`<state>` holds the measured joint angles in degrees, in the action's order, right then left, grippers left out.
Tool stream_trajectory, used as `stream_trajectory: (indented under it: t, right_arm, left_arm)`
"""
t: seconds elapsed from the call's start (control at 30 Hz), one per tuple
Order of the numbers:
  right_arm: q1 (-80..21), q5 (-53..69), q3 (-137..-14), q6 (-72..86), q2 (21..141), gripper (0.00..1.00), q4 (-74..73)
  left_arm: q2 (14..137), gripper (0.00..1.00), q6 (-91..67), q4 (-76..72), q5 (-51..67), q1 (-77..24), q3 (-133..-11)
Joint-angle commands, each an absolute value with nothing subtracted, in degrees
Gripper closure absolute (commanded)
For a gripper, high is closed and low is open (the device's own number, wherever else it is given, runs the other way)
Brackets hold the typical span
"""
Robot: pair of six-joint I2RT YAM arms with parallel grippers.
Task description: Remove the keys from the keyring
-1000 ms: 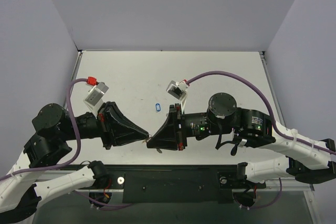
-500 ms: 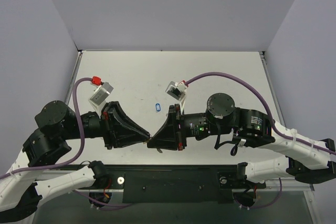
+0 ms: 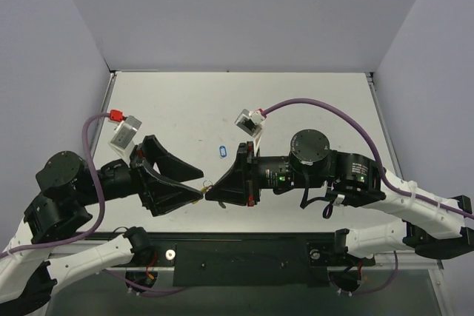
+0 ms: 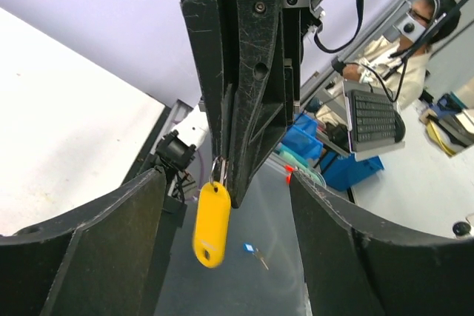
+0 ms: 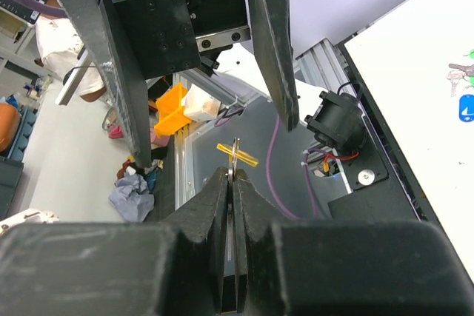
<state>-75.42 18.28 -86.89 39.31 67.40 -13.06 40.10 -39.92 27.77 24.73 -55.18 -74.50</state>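
**Top view:** left gripper (image 3: pixel 200 183) jaws apart, tip to tip with right gripper (image 3: pixel 210 193); blue tag (image 3: pixel 223 152) on table (image 3: pixel 311 109) beyond.

**Left wrist:** right gripper clamped on a key; keyring (image 4: pixel 211 223) hangs between your spread fingers (image 4: pixel 96 249). Key seen on it.

**Right wrist:** key pinched edge-on.

**Step:** likely regrasp. Next, close left on tag.

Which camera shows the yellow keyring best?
The left wrist camera: the yellow keyring hangs whole and close below the shut right gripper, which pinches its key. The top camera shows only a tiny yellow speck; the right wrist camera sees it edge-on, a thin sliver.
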Motion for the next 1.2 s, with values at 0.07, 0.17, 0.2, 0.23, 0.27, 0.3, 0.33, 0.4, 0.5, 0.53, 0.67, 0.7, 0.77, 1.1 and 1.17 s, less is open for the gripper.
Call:
stream_trajectory:
  t: [0.07,0.17,0.2,0.23,0.27,0.3,0.33,0.4,0.5,0.53,0.67,0.7,0.77,1.1,1.17]
  right_arm:
    - [-75.15,16.88,-87.36,38.76,67.06,1.0,-9.14]
    - [-75.15,16.26,-87.19,39.02,66.8,1.0,-8.0]
    - [-75.06,16.26,-86.93,39.02,66.8,1.0,-7.48]
    - [-75.15,16.09,-86.92,39.02,66.71,1.0,-6.69]
    - [-75.15,15.91,-86.58,39.02,66.53,1.0,-6.51]
    - [-75.06,15.56,-86.22,38.94,66.36,1.0,-5.72]
    - [-75.06,15.3,-85.26,38.76,66.18,1.0,-5.19]
    - [-74.62,14.06,-82.29,38.85,65.22,1.0,-2.13]
    - [-71.03,14.94,-76.4,40.78,63.03,1.0,2.98]
    - [-68.75,16.59,-75.51,42.0,62.67,1.0,4.47]
    - [-59.8,21.95,-70.14,43.59,60.65,1.0,7.11]
    - [-58.37,23.36,-69.09,43.68,60.73,1.0,7.29]
    - [-53.63,28.37,-67.6,44.12,61.43,1.0,8.08]
    - [-39.02,57.12,-58.1,82.13,72.32,1.0,61.67]
    - [-38.94,58.09,-57.83,88.21,73.73,1.0,70.2]
  left_arm:
    - [33.49,0.3,-43.06,14.71,17.75,-55.46,-67.25]
    - [32.08,0.33,-44.21,11.34,17.76,-55.46,-64.69]
    - [31.91,0.34,-44.21,10.73,17.41,-55.46,-64.25]
    - [31.3,0.34,-44.38,10.2,16.62,-55.46,-63.38]
    - [30.85,0.34,-44.82,8.98,15.74,-55.46,-62.93]
    - [29.98,0.34,-45.09,8.27,13.73,-55.46,-61.62]
    - [29.36,0.35,-45.78,6.7,11.45,-55.46,-60.83]
    - [27.34,0.36,-46.66,3.8,7.84,-55.46,-58.19]
    - [25.41,0.39,-47.2,1.32,5.28,-55.37,-54.94]
    - [25.23,0.39,-47.28,1.23,4.58,-55.46,-54.58]
    - [26.45,0.41,-47.11,4.21,2.21,-55.46,-54.58]
    - [28.28,0.43,-46.15,8.4,1.59,-55.46,-56.49]
    - [31.53,0.45,-44.05,14.03,1.14,-55.46,-59.92]
    - [40.86,0.26,-38.32,13.36,-4.83,-55.28,-64.59]
    - [42.36,0.26,-38.41,12.93,-7.11,-55.28,-65.56]
